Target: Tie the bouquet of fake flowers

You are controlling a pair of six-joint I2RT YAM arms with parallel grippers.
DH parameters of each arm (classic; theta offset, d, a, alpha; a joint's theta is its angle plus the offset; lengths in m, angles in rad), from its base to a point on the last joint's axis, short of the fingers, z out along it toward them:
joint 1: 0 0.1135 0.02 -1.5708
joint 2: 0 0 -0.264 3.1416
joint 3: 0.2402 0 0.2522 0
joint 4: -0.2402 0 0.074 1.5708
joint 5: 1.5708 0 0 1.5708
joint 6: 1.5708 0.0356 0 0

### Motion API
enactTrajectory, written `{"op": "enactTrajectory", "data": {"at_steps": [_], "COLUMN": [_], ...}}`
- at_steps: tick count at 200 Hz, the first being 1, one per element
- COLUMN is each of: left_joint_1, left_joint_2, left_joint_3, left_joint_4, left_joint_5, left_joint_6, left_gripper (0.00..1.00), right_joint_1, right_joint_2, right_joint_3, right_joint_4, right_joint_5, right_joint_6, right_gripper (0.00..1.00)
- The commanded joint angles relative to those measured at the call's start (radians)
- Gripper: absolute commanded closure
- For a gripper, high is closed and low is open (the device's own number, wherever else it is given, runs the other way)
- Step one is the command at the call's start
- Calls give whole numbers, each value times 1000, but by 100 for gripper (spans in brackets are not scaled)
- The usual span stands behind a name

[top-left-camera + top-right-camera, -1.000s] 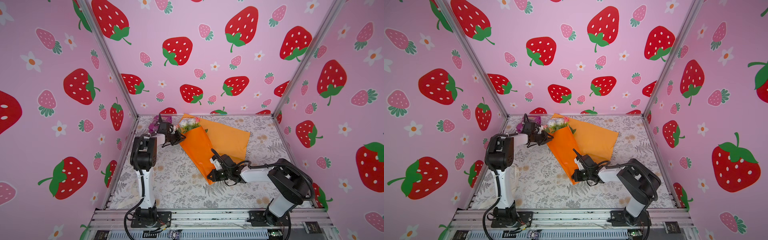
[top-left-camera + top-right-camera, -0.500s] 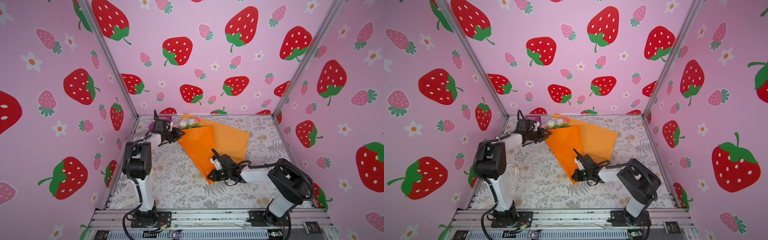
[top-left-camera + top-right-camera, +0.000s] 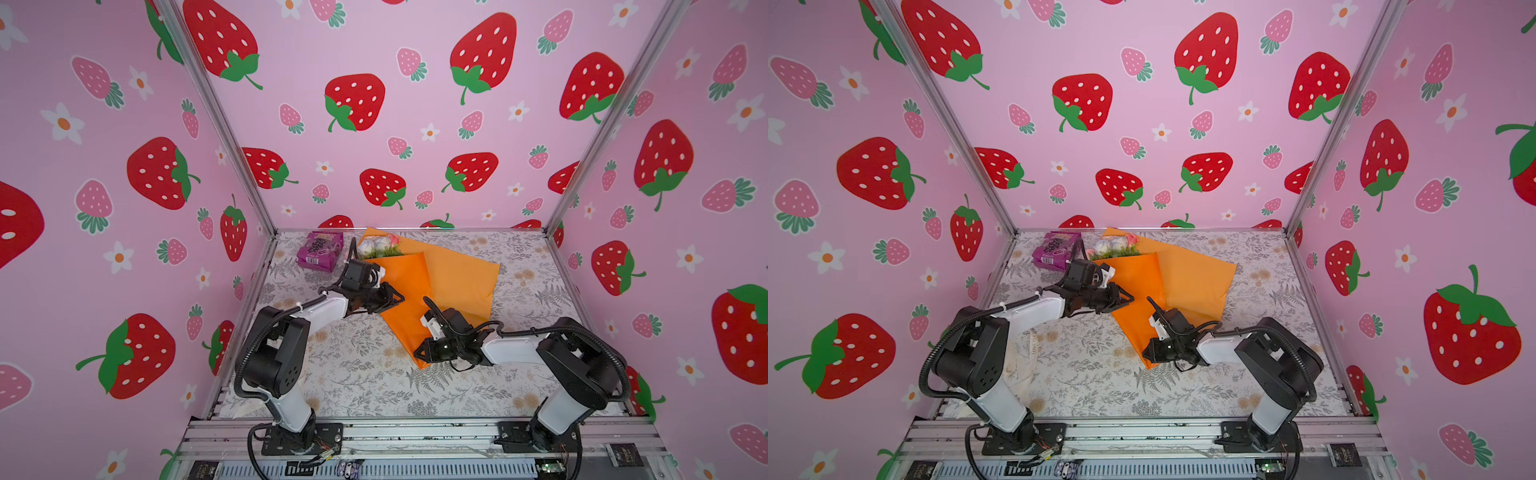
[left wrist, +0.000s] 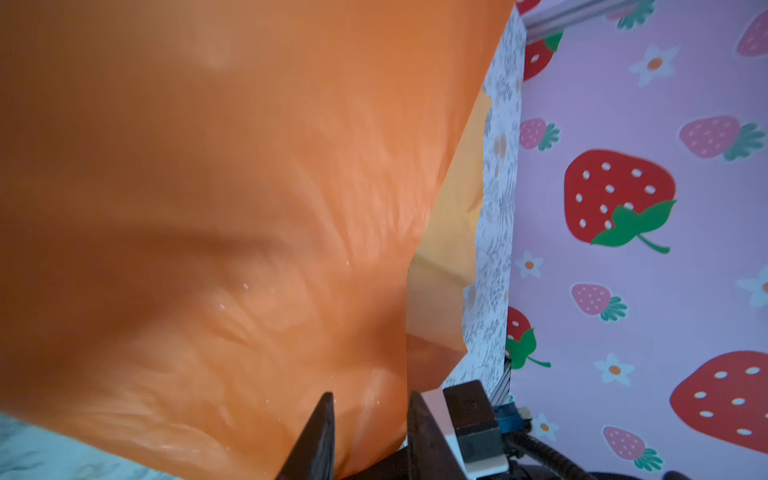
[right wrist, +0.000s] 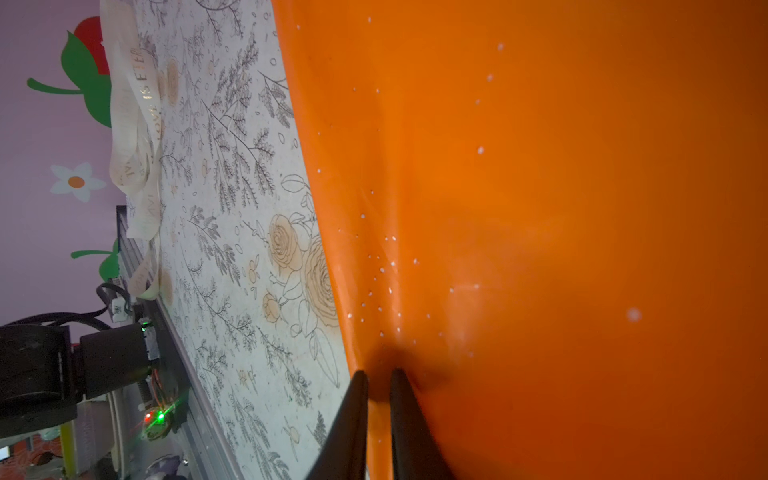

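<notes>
The bouquet of fake flowers (image 3: 409,291) (image 3: 1142,286) lies slantwise on the table. Its pink and white heads (image 3: 378,246) (image 3: 1115,245) point to the back wall, and orange wrapping paper (image 4: 208,187) (image 5: 540,208) is folded over the stems, which are hidden. My left gripper (image 3: 395,297) (image 3: 1128,297) (image 4: 372,401) is at the wrap's left edge about halfway down, jaws part open just above the wrapped bundle. My right gripper (image 3: 417,353) (image 3: 1146,353) (image 5: 379,376) pinches the paper's lower tip, jaws nearly together.
A purple snack packet (image 3: 320,251) (image 3: 1057,251) lies at the back left. A cream printed ribbon (image 5: 133,124) (image 3: 1027,353) lies near the left arm's base. A loose orange flap (image 3: 461,278) spreads to the right. Pink strawberry walls enclose three sides.
My left gripper let go near the flower heads, came forward and up, and is now part open above the wrap's middle left edge. The near flap now lies folded over. The right gripper's jaws parted slightly.
</notes>
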State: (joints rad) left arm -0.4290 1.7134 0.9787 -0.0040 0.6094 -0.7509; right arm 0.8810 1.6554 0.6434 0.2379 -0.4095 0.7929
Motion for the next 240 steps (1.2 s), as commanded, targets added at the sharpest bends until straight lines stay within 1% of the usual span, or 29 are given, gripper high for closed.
{"op": "enactTrajectory", "data": {"at_steps": [1, 13, 32, 48, 74, 106, 128, 145, 167, 180, 196, 219, 231, 240], "left_joint_1": [-61, -100, -163, -199, -230, -257, -273, -284, -303, -316, -333, -348, -356, -357], "left_joint_2": [-4, 4, 22, 33, 42, 50, 59, 71, 96, 114, 135, 157, 166, 179], "left_joint_3": [-35, -56, -65, -78, -86, -74, -58, -38, -1, 18, 40, 87, 113, 130], "left_joint_4": [43, 73, 55, 61, 66, 66, 62, 58, 23, 2, -7, -26, -55, -73], "left_joint_5": [-46, -41, -69, -85, -93, -83, -80, -80, -88, -96, -102, -113, -127, -136], "left_joint_6": [-70, -103, -116, -130, -142, -140, -136, -134, -122, -122, -120, -108, -98, -92], "left_gripper": [72, 72, 74, 75, 76, 76, 75, 75, 76, 76, 76, 76, 76, 76], "right_joint_1": [-7, -15, -46, -67, -80, -83, -83, -83, -104, -161, -252, -411, -498, -561], "right_joint_2": [-51, -92, -144, -173, -180, -139, -124, -168, -244, -290, -342, -389, -395, -391], "right_joint_3": [-12, -27, -58, -72, -91, -113, -121, -120, -115, -125, -131, -109, -105, -103], "right_joint_4": [-95, -98, -106, -132, -153, -189, -179, -167, -187, -203, -234, -295, -309, -313], "right_joint_5": [21, 31, 38, 36, 25, 77, 71, 58, 80, 77, 62, 53, 46, 36], "right_joint_6": [9, 20, 28, 15, -11, -7, -3, 10, 1, -15, -62, -153, -187, -207], "right_gripper": [79, 79, 81, 82, 83, 84, 84, 84, 82, 80, 76, 72, 68, 67]}}
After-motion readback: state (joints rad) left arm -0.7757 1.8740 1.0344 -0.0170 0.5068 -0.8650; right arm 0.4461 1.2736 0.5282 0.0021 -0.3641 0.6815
